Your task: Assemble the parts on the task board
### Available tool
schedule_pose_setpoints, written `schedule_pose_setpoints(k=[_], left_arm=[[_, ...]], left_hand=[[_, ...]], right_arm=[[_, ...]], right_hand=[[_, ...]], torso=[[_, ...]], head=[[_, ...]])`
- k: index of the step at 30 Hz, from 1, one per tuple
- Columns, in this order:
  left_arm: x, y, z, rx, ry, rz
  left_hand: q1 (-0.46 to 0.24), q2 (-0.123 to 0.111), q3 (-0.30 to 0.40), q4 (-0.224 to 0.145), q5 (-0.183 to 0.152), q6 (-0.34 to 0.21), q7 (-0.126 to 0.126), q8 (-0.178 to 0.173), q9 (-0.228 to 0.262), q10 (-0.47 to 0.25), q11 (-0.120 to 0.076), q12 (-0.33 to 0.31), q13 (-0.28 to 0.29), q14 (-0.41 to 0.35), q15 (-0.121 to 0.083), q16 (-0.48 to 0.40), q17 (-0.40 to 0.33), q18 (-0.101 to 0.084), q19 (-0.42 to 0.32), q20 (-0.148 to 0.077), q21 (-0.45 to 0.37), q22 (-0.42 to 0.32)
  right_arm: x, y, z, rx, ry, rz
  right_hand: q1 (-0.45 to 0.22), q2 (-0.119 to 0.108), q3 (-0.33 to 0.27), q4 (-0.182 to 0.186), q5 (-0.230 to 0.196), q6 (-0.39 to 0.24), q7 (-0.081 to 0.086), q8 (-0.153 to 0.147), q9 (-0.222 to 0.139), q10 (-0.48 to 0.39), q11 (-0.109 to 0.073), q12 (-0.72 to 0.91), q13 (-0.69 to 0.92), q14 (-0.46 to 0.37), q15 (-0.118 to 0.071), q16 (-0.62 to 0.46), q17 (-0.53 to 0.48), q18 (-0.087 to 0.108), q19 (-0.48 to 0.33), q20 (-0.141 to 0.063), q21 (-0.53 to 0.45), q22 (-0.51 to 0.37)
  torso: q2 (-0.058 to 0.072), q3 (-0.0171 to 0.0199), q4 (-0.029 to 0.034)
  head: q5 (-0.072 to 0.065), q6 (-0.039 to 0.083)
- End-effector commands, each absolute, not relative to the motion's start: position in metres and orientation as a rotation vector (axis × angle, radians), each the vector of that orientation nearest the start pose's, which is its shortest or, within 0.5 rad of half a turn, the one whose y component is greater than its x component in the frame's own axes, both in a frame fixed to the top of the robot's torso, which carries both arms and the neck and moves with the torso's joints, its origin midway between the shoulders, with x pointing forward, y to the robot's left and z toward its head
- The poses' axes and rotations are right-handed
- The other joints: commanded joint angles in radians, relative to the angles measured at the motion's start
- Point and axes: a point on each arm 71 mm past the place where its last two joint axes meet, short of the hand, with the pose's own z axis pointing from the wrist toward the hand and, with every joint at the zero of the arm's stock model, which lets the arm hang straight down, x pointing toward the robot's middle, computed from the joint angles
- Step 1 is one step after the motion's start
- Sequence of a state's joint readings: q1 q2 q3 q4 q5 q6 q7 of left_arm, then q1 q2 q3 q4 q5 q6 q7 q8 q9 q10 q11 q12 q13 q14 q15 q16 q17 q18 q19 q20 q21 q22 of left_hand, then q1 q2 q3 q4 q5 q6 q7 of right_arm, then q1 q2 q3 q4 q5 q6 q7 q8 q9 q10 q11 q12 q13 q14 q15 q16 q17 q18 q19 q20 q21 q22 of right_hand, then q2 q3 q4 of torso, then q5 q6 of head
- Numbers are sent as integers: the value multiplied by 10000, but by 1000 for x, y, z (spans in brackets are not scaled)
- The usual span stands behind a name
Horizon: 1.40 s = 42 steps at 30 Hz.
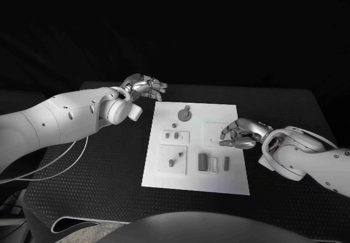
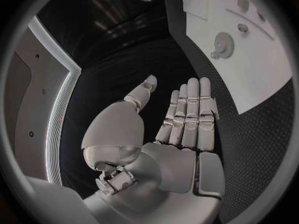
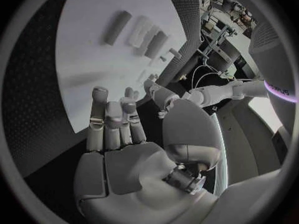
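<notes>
The white task board [image 1: 162,172] lies in the middle of the black table. On it are a round toothed part [image 1: 185,115], small pegs [image 1: 172,135] in square recesses, and a dark block [image 1: 202,161] beside a slim grey piece [image 1: 227,162]. My left hand [image 1: 144,87] hovers off the board's far left corner; in the left wrist view its fingers [image 2: 187,114] are straight, the thumb apart, holding nothing. My right hand [image 1: 241,134] hangs over the board's right edge, fingers loosely bent; the right wrist view shows its palm [image 3: 124,134] empty above the board [image 3: 93,59].
Black textured matting [image 1: 109,172] surrounds the board on all sides, with wide bare strips left and right. A cable [image 1: 73,157] loops off my left arm near the table's left edge. The toothed part [image 2: 223,45] lies ahead of my left fingers.
</notes>
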<state>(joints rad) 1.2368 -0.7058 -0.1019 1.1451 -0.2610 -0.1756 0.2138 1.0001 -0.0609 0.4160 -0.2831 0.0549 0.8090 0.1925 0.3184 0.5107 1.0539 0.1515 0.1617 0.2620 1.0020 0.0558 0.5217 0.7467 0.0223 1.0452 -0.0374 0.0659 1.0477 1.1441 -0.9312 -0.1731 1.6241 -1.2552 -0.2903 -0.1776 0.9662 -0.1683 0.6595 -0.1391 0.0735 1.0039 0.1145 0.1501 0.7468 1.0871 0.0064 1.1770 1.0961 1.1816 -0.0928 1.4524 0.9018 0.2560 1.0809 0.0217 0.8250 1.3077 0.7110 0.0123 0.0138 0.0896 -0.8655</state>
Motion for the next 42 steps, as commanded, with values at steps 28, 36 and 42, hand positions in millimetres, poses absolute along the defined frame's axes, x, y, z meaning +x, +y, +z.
schedule_pose_setpoints(k=[28,36,42], left_arm=[[548,245,-211,-9144,16634,-12368],[547,248,-211,-9172,16613,-12312],[547,246,-211,-9162,16662,-12352]], left_hand=[[-135,22,17,79,-51,-57,3,66,-18,-91,-14,-20,-11,-33,75,-45,25,196,-88,16,24,-20],[-156,17,11,85,-52,-59,2,70,-21,-94,-13,-20,-12,-38,77,-50,29,196,-93,17,23,-22],[-164,18,10,89,-52,-59,2,71,-22,-95,-13,-20,-12,-40,78,-52,30,196,-95,18,23,-22]], right_arm=[[414,-216,-303,-461,23171,2795],[413,-217,-307,-720,23302,2617],[414,-211,-309,-1115,23028,2473]], right_hand=[[-2239,-597,100,1302,50,1268,-656,1227,945,483,-647,254,87,339,-559,103,-83,58,312,-312,41,193],[-2078,-478,140,981,34,1230,-646,1229,1003,446,-640,206,65,313,-559,100,-85,58,277,-318,58,205],[-1741,-53,19,77,29,1192,-620,1219,1055,430,-620,174,72,281,-534,99,-88,58,215,-284,79,206]], torso=[[7,8,39],[9,5,8],[9,-3,13]], head=[[-274,39],[-211,-12],[-227,-5]])
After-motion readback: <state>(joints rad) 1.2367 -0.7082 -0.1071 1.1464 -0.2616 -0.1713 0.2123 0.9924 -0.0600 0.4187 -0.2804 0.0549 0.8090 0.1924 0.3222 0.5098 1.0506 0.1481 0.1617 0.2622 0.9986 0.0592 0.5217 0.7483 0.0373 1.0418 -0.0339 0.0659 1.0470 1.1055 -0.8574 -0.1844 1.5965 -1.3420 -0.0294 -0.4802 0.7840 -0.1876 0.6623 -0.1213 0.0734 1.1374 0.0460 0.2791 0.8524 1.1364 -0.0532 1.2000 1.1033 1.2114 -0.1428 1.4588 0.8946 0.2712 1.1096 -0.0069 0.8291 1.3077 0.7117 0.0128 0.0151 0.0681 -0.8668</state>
